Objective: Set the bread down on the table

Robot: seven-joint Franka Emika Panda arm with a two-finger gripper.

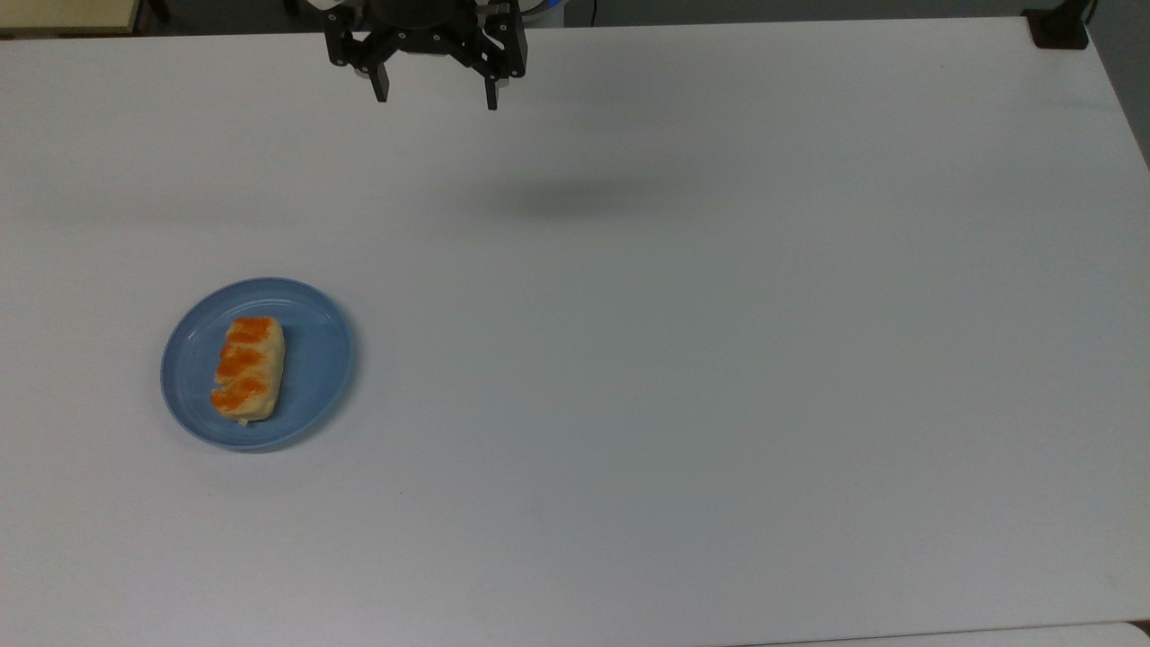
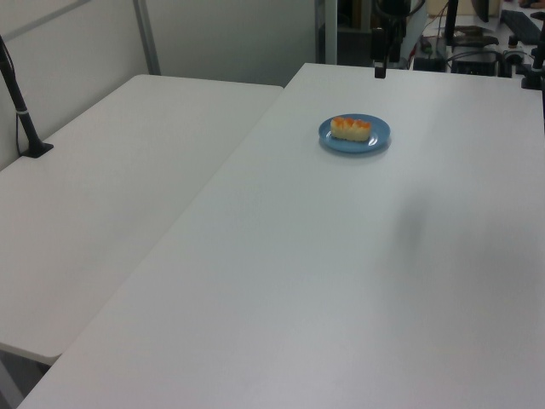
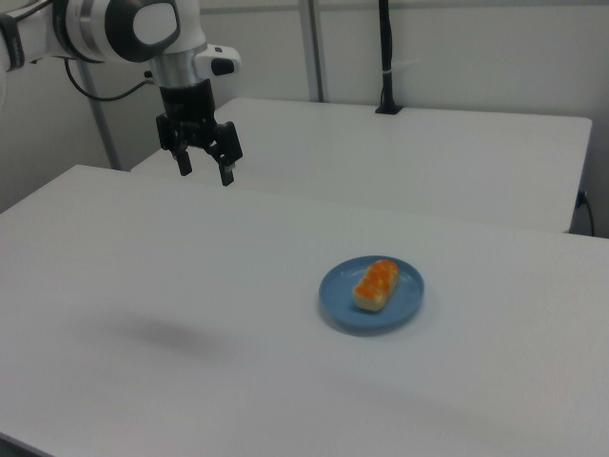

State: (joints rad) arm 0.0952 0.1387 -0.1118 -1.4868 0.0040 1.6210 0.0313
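Note:
The bread [image 1: 249, 367], a pale bun with orange stripes, lies on a round blue plate [image 1: 314, 359] at the top view's left. It also shows on the plate in the left view [image 2: 351, 128] and the right view [image 3: 375, 285]. My gripper [image 1: 436, 97] hangs open and empty high above the white table [image 1: 674, 359], near the top view's upper edge, far from the bread. In the right view the gripper [image 3: 204, 172] is up and to the left of the plate [image 3: 404, 300]. In the left view one dark finger [image 2: 379, 64] shows beyond the plate [image 2: 379, 136].
A second white table [image 2: 111, 187] adjoins on the left view's left, with a black post [image 2: 21, 106] standing on it. A black clamp [image 1: 1058, 27] sits at the top view's upper right corner. Wide bare tabletop lies right of the plate in the top view.

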